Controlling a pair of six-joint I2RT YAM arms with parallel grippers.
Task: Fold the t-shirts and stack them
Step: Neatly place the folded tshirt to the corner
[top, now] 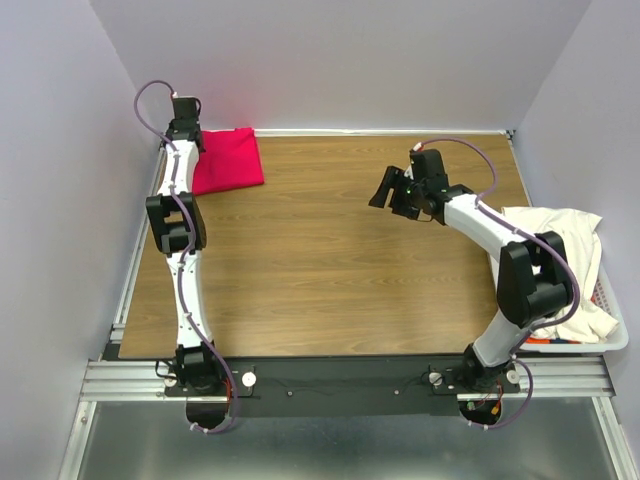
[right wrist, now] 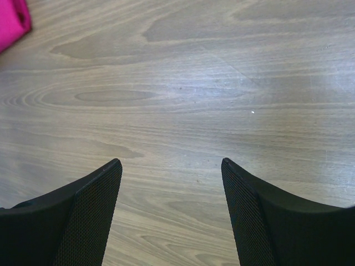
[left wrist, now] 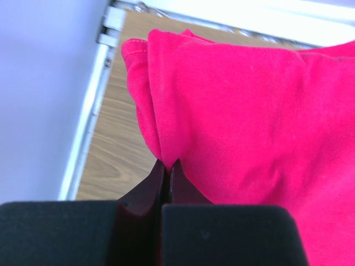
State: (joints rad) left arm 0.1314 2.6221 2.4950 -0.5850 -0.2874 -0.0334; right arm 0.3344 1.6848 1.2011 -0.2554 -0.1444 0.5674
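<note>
A folded crimson-red t-shirt lies at the table's far left corner and fills most of the left wrist view. My left gripper is at the shirt's left edge, shut, with a pinch of red cloth gathered between its tips. A cream-white t-shirt hangs crumpled over the basket at the right edge. My right gripper hovers open over bare wood right of the table's middle, holding nothing. One corner of the red shirt shows at the top left of the right wrist view.
A white slatted laundry basket stands off the table's right side under the cream shirt. The wooden table has a metal rail along its left edge. Grey walls close in the back and both sides.
</note>
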